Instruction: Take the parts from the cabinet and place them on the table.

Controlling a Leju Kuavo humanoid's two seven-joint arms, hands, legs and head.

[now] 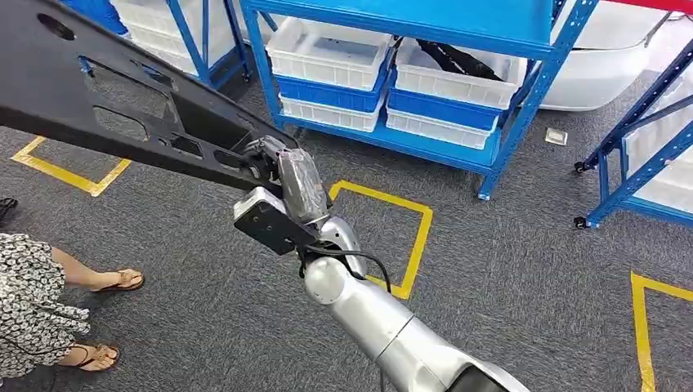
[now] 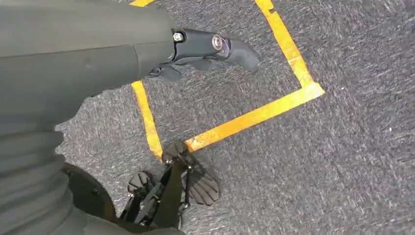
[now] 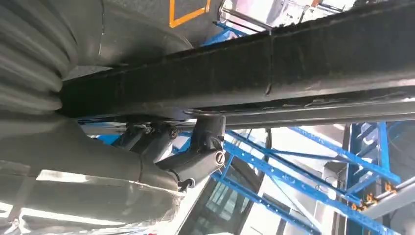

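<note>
Grey carpet (image 1: 507,269) marked with yellow tape squares is stretching out below me, with the blue cabinet (image 1: 523,73) of white bins standing at its far edge. I am carrying the long black part (image 1: 122,98) out over the floor, away from the shelves; no table is showing yet. My right hand (image 1: 274,159) is gripping it at one end, fingers (image 3: 205,147) hooked under its lower rim, so most of the length is overhanging. I am judging that this leverage could twist it loose. A person (image 1: 37,302) is standing near the free end; swinging could strike them. My left hand (image 2: 210,49) is hanging over the carpet, holding nothing, thumb out; how its fingers lie I cannot tell.
</note>
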